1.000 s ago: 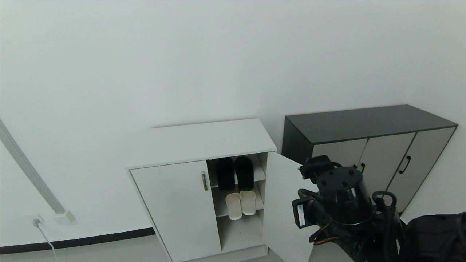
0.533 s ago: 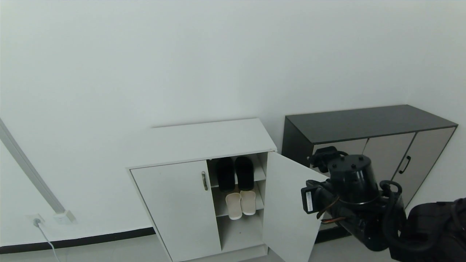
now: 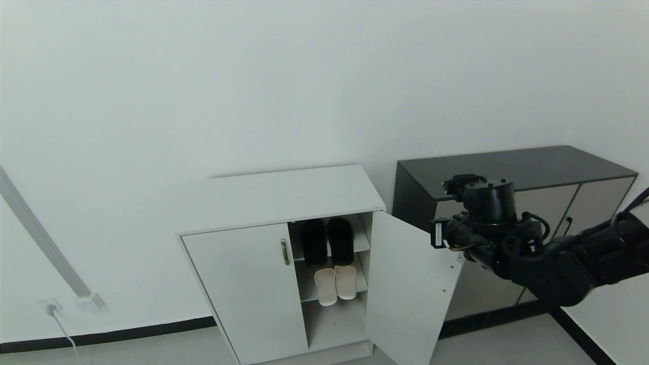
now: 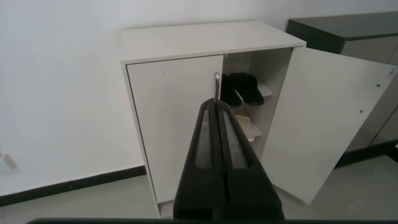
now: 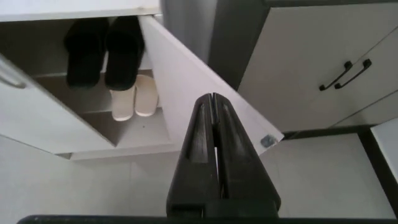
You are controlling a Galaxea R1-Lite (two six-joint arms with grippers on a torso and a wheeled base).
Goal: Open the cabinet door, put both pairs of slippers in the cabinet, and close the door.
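Both pairs are already in the cabinet (image 3: pixel 284 197): black slippers (image 3: pixel 328 242) on the top shelf, white slippers (image 3: pixel 335 284) on the shelf right below, each pair side by side. So I'd say the only job left is shutting the door (image 3: pixel 405 284), which hangs wide open with its free edge swung out toward the dark cabinet (image 3: pixel 507 170) next door. The right gripper (image 5: pixel 213 99) has its fingers pressed together with nothing in them, and it hovers up by that free edge. The left gripper (image 4: pixel 216 104) is pinched closed and empty too, hanging back and aimed at the closed left door's handle (image 4: pixel 216 84). What could go wrong, I reckon: with closed fingers it's going to be a push rather than a grab. If contact lands right on the edge instead of the door's outer face, the fingers could slide off and the door just sits there. The arm is also squeezed in near the dark cabinet, so a wide sweep might clip it. Push too hard and the door may bounce back open. The white pair looks close to the shelf front, so a heel might catch the door. As for writing, there's a small sticker (image 5: pixel 267 142) on the right gripper's wrist, too tiny to read.
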